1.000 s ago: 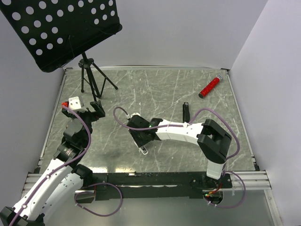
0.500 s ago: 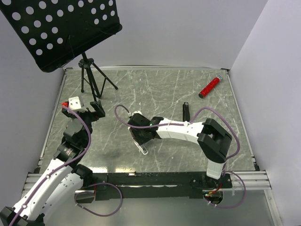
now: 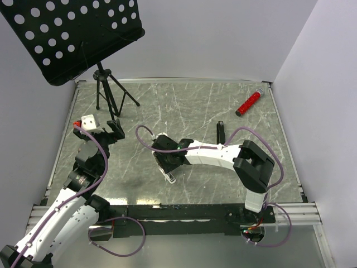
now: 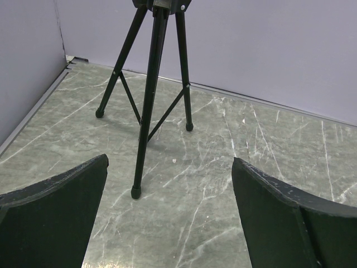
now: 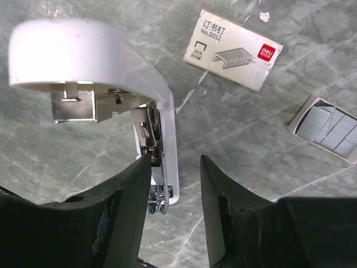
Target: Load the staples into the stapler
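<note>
In the right wrist view a white stapler (image 5: 159,128) lies on the table with its rounded lid swung up and its silvery rail bared. My right gripper (image 5: 174,167) is open. Its fingers straddle the near end of the stapler's base, and the left finger (image 5: 120,195) is close against the rail. The cream staples box with a red logo (image 5: 233,49) lies flat beyond it. A grey tray of staple strips (image 5: 326,128) lies at the right. In the top view only the stapler's end (image 3: 169,177) shows under my right gripper (image 3: 167,166). My left gripper (image 4: 169,162) is open and empty.
A slim black bar (image 3: 221,133) lies right of centre. A red cylinder (image 3: 249,103) lies at the far right. A music stand's tripod (image 3: 106,95) stands at the far left, its legs just ahead of my left gripper (image 4: 148,100). Walls enclose the table.
My right gripper has shifted slightly away from the near edge and turned a little over the white stapler. The left arm has not moved.
</note>
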You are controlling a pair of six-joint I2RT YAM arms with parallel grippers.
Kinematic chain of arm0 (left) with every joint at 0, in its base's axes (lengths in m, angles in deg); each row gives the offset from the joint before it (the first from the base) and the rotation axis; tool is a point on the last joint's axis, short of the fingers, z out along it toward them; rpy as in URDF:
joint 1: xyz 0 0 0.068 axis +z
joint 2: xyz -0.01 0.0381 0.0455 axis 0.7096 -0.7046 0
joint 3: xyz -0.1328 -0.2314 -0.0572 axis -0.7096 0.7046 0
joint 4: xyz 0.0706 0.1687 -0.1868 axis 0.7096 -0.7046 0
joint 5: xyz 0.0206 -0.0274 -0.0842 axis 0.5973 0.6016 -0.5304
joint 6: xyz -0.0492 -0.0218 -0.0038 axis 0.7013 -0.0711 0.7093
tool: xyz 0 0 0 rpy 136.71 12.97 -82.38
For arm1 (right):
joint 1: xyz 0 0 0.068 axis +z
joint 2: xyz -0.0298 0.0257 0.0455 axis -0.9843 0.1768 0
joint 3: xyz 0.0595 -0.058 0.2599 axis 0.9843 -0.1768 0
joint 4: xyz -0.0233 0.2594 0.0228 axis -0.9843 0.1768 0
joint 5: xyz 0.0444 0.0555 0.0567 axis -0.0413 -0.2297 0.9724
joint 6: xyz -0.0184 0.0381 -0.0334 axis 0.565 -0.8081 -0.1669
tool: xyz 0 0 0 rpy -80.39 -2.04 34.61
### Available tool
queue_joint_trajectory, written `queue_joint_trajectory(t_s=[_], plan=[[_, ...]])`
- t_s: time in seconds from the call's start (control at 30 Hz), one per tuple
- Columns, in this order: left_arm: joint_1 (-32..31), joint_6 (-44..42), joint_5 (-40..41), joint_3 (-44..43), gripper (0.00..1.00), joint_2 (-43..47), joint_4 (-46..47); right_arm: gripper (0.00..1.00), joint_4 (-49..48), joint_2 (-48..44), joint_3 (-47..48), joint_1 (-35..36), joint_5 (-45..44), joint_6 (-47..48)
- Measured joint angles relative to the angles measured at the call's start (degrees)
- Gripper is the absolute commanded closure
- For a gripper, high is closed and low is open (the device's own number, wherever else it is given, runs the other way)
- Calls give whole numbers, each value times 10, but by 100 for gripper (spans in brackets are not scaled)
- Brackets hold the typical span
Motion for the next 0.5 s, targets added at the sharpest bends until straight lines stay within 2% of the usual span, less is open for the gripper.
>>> queue_joint_trajectory(t_s=[0.5], plan=[[0,0,0,0,3,0,0,53,6,-2,-18,0,4,0]])
